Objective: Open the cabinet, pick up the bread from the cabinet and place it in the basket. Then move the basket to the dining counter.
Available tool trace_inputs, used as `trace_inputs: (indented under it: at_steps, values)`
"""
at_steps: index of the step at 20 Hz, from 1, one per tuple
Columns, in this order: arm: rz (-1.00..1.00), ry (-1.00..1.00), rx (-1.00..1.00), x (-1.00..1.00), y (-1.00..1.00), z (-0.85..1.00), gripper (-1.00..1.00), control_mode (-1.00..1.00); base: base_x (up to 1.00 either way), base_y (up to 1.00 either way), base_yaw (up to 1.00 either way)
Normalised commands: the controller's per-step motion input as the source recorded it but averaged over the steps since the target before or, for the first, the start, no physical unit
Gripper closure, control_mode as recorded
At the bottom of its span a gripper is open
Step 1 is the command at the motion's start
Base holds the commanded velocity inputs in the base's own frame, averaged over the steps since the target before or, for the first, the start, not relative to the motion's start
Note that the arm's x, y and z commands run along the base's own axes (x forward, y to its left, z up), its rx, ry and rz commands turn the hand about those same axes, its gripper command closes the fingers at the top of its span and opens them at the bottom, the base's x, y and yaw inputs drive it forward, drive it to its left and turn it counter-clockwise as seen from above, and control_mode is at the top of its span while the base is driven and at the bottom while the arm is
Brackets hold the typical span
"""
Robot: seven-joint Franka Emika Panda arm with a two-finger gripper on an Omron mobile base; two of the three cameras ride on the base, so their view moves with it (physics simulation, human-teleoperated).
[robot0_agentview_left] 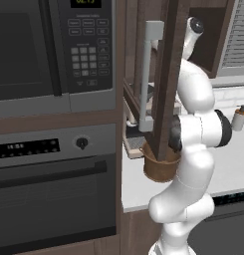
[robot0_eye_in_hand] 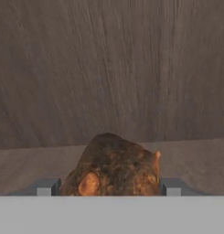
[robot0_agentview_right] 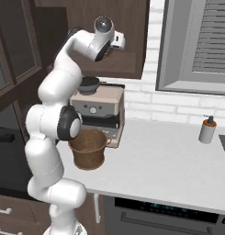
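Left base view: The cabinet [robot0_agentview_left: 166,74] door stands swung open, edge-on to the camera, with its grey bar handle [robot0_agentview_left: 147,74] vertical on the near face. The white arm [robot0_agentview_left: 193,149] rises from the lower right and reaches up behind the door into the cabinet; the hand is hidden there. The basket [robot0_agentview_left: 161,167] sits on the white worktop [robot0_agentview_left: 228,169], directly below the open door and partly covered by it. A microwave [robot0_agentview_left: 49,50] is mounted to the left, above an oven [robot0_agentview_left: 49,189].

Right base view: The arm bends upward, and its wrist enters the dark cabinet [robot0_agentview_right: 127,41] opening. The basket [robot0_agentview_right: 88,149] stands upright on the worktop [robot0_agentview_right: 169,165], just in front of a coffee machine [robot0_agentview_right: 100,110]. A small bottle [robot0_agentview_right: 207,130] stands well apart to the right, below a window [robot0_agentview_right: 196,46].

Hand view: The bread [robot0_eye_in_hand: 114,164] lies on the cabinet shelf [robot0_eye_in_hand: 22,167], close to the camera, with the wooden back wall behind it. The gripper [robot0_eye_in_hand: 109,187] has one grey fingertip on each side of the bread, and the loaf fills the space between them. Contact cannot be confirmed, so whether the fingers have hold of the bread cannot be told.
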Motion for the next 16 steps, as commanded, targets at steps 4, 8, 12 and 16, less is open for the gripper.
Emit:
trace_inputs:
  at_steps: [4,8,12,16]
  values:
    - [0.00,-0.12,0.00,-0.90,0.00,0.04,1.00,-1.00,0.00,0.00,0.00]
    - [0.00,-0.11,0.00,-0.99,0.00,0.08,1.00,-1.00,0.00,0.00,0.00]
    - [0.00,-0.06,0.00,-1.00,0.00,0.15,1.00,-1.00,0.00,0.00,0.00]
    - [0.00,-0.07,0.00,-1.00,0.00,0.18,1.00,-1.00,0.00,0.00,0.00]
